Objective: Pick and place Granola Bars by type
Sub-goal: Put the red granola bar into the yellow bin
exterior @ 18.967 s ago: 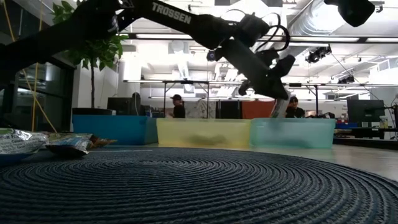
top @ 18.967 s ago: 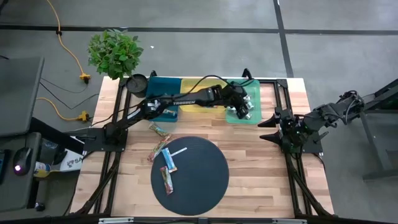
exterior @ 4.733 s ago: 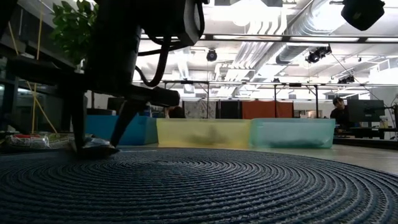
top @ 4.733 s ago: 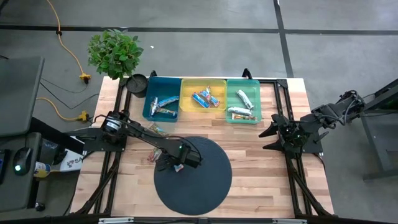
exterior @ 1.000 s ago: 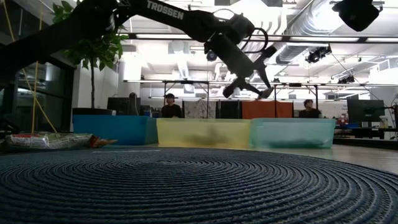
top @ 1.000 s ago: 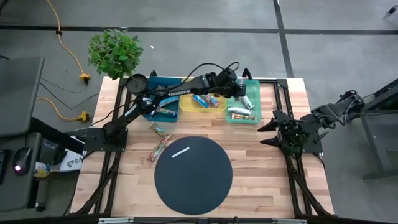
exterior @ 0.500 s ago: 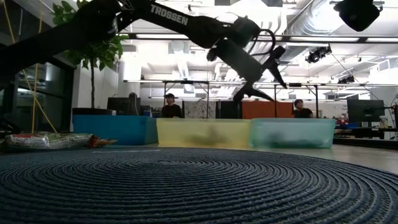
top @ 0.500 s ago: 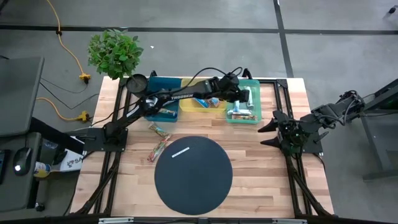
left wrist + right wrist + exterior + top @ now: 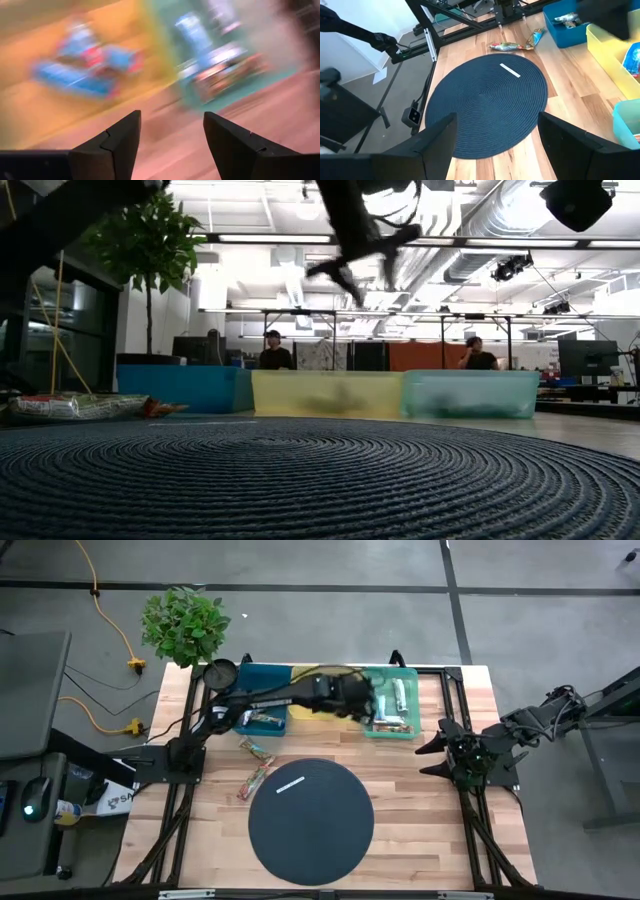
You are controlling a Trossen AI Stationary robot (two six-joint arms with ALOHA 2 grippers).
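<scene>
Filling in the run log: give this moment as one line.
left gripper open, empty, over the bins | right gripper open, at table right edge | two Granola Bars on wood left of mat

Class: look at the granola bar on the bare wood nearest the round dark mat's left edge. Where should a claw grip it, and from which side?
Probably grip the granola bar at its middle, across the narrow width, from straight above. It lies flat and slanted on the table, so the open left claw should turn to straddle its long edges.
</scene>
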